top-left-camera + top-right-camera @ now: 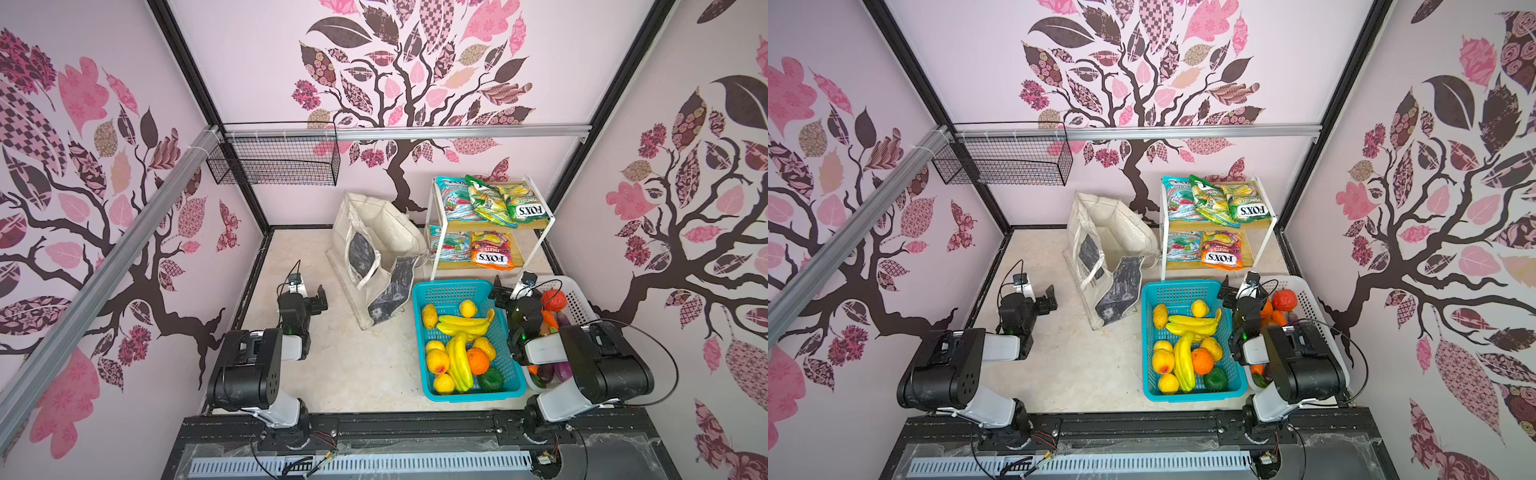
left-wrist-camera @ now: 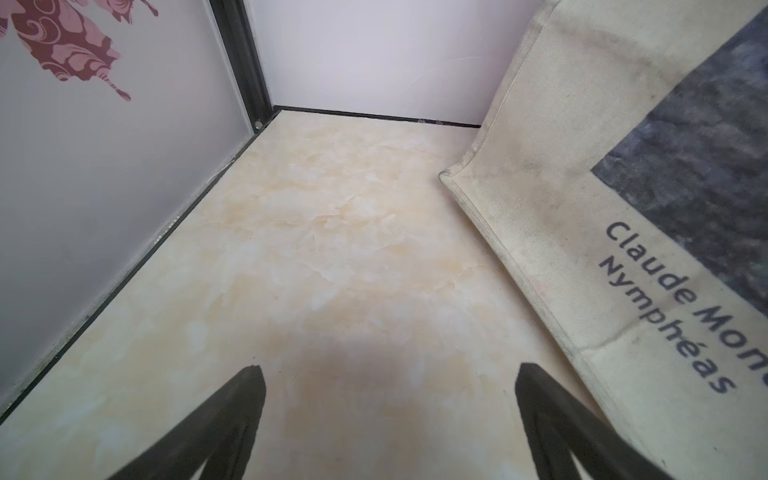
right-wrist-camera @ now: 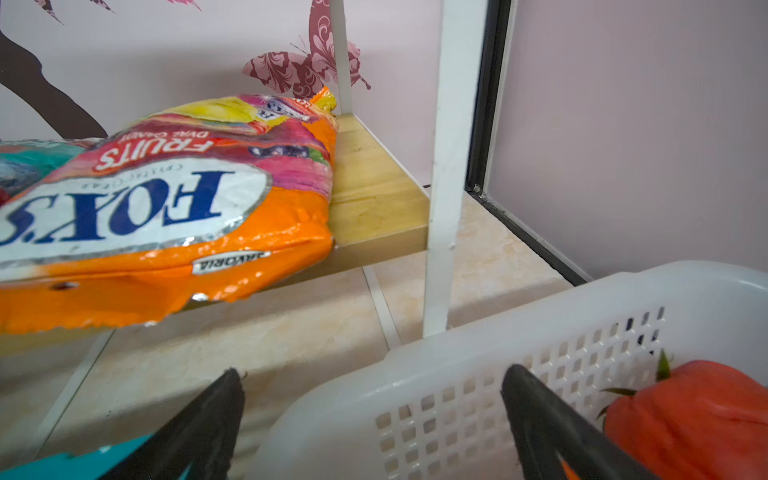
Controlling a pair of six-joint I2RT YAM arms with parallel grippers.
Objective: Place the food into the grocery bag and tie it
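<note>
The marble-patterned table (image 1: 332, 365) fills the floor of the booth; the grocery bag (image 1: 374, 232) stands slumped at its far middle, mouth open, one grey-panelled side sagging towards the near right, a cream strap lying over its left face; the left wrist view shows its bottom corner (image 2: 582, 208) resting on the table, printed "Nymphéas". Just right of the bag stands a two-tier shelf rack (image 1: 521, 251); in front of it, a teal basket (image 1: 451, 291), and touching that on the right, a white basket (image 1: 577, 303) partly hidden by the right arm.

The food is all outside the bag; teal and green sweet packets (image 1: 486, 199) lie on the upper tier, an orange FOX'S packet (image 1: 492, 251) beside a teal one on the lower; bananas (image 1: 461, 324), an orange (image 1: 477, 360) and yellow pieces lie in the teal basket; a red piece (image 1: 553, 300) sits in the white one.

The left gripper (image 1: 320, 297) hovers over bare table near-left of the bag, jaws spread wide, holding nothing; the right gripper (image 3: 372, 370) hangs over the white basket's far left corner, jaws likewise spread and empty.
</note>
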